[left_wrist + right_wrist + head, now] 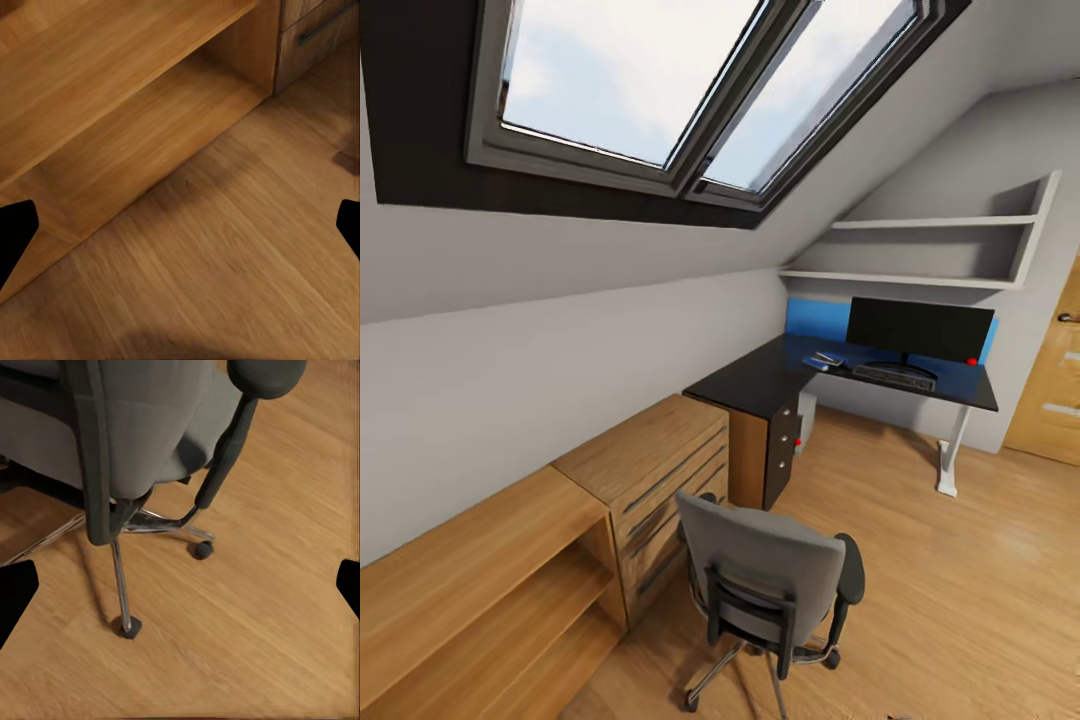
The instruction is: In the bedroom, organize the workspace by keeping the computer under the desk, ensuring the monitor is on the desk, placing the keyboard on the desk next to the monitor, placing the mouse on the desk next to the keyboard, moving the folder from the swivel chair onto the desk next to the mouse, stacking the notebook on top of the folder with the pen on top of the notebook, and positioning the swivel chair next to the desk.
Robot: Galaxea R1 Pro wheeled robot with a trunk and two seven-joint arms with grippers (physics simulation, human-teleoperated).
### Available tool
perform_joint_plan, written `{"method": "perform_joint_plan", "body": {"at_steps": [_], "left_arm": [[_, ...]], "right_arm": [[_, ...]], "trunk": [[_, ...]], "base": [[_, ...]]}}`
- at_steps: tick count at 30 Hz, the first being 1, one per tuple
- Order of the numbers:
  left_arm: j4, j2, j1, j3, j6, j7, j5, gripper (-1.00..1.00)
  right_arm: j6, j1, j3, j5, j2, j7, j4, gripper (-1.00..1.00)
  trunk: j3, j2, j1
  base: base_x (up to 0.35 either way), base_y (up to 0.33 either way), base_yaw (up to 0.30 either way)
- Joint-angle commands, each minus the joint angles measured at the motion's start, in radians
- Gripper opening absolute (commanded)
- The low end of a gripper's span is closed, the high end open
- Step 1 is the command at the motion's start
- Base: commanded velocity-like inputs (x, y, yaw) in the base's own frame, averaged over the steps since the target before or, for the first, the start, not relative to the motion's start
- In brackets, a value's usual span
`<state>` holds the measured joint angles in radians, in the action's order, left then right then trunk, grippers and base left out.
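The swivel chair point(770, 580) stands on the floor close in front of me, its grey back towards me; its star base point(124, 626) and black armrest point(266, 375) show in the right wrist view. Farther off is the black L-shaped desk point(755, 380) with the monitor point(920, 330) and keyboard point(893, 376) on it. Left of the keyboard lies a flat blue folder point(820, 365) with something dark on it, too small to name. The computer point(807, 418) sits under the desk. Mouse and pen are too small to tell. Both the left gripper point(180, 232) and the right gripper point(180, 592) hang open over the floor, holding nothing.
A light-wood drawer chest point(660, 465) and a low open shelf unit point(480, 580) line the left wall under the skylight point(690, 80). A blue panel point(815, 318) stands behind the monitor. Wall shelves point(920, 275) hang above the desk, and a wooden door point(1055, 380) is at the right.
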<state>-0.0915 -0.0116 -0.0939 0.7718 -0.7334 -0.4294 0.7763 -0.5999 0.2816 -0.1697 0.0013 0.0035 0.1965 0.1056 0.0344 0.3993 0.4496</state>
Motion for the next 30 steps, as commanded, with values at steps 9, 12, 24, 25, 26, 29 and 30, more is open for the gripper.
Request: {"method": "perform_joint_plan", "body": {"at_steps": [9, 12, 24, 25, 26, 29, 30], "left_arm": [[-0.002, -0.001, 0.000, 0.008, 0.001, -0.010, 0.001, 1.00], [-0.002, -0.001, 0.000, 0.008, 0.000, -0.010, 0.001, 1.00], [-0.002, -0.001, 0.000, 0.008, 0.000, -0.009, 0.001, 1.00], [-0.002, -0.001, 0.000, 0.008, 0.000, -0.009, 0.001, 1.00], [-0.002, -0.001, 0.000, 0.008, 0.000, -0.009, 0.001, 1.00], [-0.002, -0.001, 0.000, 0.007, 0.001, -0.010, 0.002, 1.00], [-0.002, -0.001, 0.000, 0.007, 0.001, -0.010, 0.002, 1.00]], "right_arm": [[-0.001, 0.001, -0.008, 0.000, 0.000, 0.009, -0.001, 1.00], [-0.001, 0.001, -0.008, 0.000, 0.000, 0.009, -0.001, 1.00], [-0.001, 0.001, -0.008, 0.001, 0.001, 0.009, -0.001, 1.00], [-0.001, 0.001, -0.008, 0.001, 0.000, 0.009, -0.001, 1.00], [-0.001, 0.001, -0.008, 0.002, 0.000, 0.009, -0.001, 1.00], [-0.001, 0.001, -0.008, 0.001, 0.000, 0.009, -0.001, 1.00], [-0.001, 0.001, -0.008, 0.002, 0.000, 0.009, -0.001, 1.00]], "trunk": [[0.000, 0.001, 0.000], [0.000, 0.001, 0.000], [0.000, 0.001, 0.000], [0.000, 0.001, 0.000], [0.000, 0.001, 0.000], [0.000, 0.001, 0.000], [0.000, 0.001, 0.000]], "base": [[0.000, 0.012, -0.255], [0.000, 0.003, -0.256], [0.000, 0.207, -0.257], [0.000, 0.303, -0.257], [0.000, 0.263, -0.257], [0.000, 0.151, -0.257], [0.000, 0.069, -0.257]]}}
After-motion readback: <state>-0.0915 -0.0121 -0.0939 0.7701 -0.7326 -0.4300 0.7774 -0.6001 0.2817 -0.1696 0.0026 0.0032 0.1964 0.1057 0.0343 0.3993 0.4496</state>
